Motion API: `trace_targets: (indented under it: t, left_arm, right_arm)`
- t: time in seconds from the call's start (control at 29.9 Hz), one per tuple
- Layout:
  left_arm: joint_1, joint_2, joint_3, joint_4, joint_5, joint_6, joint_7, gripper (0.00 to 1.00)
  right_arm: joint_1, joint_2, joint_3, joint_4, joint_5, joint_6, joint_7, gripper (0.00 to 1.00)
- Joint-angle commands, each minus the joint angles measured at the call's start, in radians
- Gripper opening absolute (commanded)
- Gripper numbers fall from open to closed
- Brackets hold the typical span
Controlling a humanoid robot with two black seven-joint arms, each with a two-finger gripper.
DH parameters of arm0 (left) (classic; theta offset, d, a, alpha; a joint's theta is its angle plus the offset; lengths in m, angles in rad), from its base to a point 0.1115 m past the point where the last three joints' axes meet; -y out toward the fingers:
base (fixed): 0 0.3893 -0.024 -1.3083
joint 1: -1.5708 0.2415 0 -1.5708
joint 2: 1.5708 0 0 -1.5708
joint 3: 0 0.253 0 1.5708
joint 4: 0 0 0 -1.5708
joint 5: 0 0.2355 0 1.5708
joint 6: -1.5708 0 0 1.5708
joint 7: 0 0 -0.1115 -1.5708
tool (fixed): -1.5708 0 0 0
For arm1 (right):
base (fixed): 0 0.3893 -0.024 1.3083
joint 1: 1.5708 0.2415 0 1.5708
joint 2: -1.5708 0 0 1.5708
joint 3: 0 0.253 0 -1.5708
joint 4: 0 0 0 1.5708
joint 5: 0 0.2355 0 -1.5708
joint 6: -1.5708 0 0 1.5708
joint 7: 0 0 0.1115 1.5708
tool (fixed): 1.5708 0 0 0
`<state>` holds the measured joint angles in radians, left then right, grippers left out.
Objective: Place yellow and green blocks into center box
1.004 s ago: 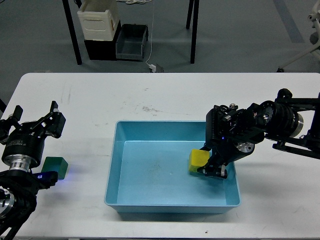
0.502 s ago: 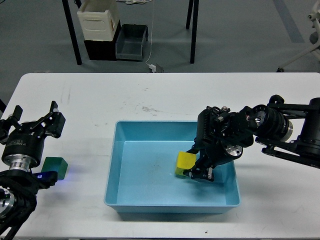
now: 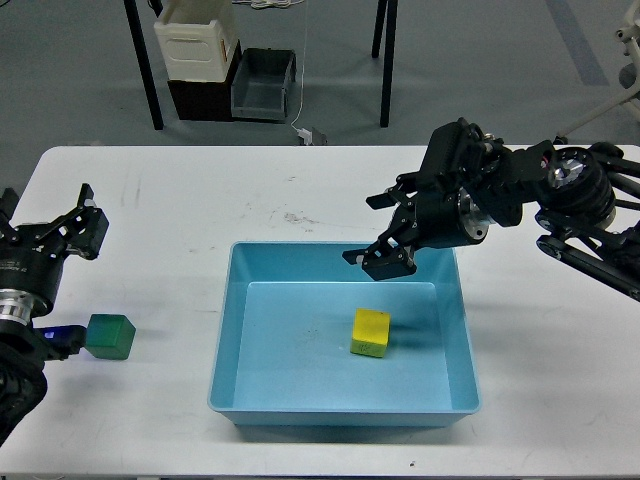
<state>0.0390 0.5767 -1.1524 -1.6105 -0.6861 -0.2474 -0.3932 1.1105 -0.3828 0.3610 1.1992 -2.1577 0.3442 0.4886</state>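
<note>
Evidently the yellow block (image 3: pixel 371 332) lay free on the floor of the blue box (image 3: pixel 225 330), right of its middle, the natural result of a release. Above the far rim the right gripper (image 3: pixel 382 228) hung with fingers spread and empty. The green block (image 3: pixel 110 336) sat on the white table (image 3: pixel 200 200), left of the box, just beside the left gripper (image 3: pixel 62 225), whose fingers stood apart, holding nothing. Beyond the table, grey floor, black table legs and stacked bins (image 3: pixel 230 70) were noted.
</note>
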Motion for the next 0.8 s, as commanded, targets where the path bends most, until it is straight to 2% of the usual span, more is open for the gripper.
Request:
trace_targets:
  t: [0.0, 0.1, 0.27, 0.37, 0.4, 0.47, 0.64, 0.77]
  left_arm:
    - [-0.057, 0.103, 0.020, 0.033, 0.017, 0.022, 0.007, 1.00]
    - [-0.106, 0.188, 0.037, 0.070, 0.103, 0.040, 0.046, 1.00]
    - [-0.232, 0.308, 0.129, 0.177, 0.154, 0.037, 0.175, 1.00]
    - [-0.327, 0.313, 0.190, 0.303, 0.155, 0.031, 0.233, 1.00]
    - [-0.347, 0.313, 0.203, 0.328, 0.157, 0.024, 0.241, 1.00]
    - [-0.360, 0.318, 0.206, 0.339, 0.163, -0.003, 0.244, 1.00]
    - [-0.386, 0.431, 0.198, 0.346, 0.288, -0.090, 0.254, 1.00]
    - [-0.445, 0.451, 0.191, 0.388, 0.437, -0.110, 0.218, 0.99]
  right_arm:
    - [-0.020, 0.011, 0.130, 0.005, 0.044, -0.013, 0.000, 1.00]
    - [-0.050, 0.041, 0.223, 0.011, 0.136, -0.017, 0.000, 1.00]
    - [-0.084, 0.123, 0.331, 0.008, 0.286, -0.045, 0.000, 1.00]
    - [-0.174, 0.244, 0.403, 0.014, 0.352, -0.241, 0.000, 1.00]
    - [-0.213, 0.292, 0.426, 0.013, 0.366, -0.310, 0.000, 1.00]
    - [-0.256, 0.338, 0.446, 0.016, 0.383, -0.379, 0.000, 1.00]
    - [-0.408, 0.367, 0.555, 0.104, 0.537, -0.380, -0.010, 1.00]
    - [-0.521, 0.363, 0.679, 0.184, 0.731, -0.328, -0.125, 1.00]
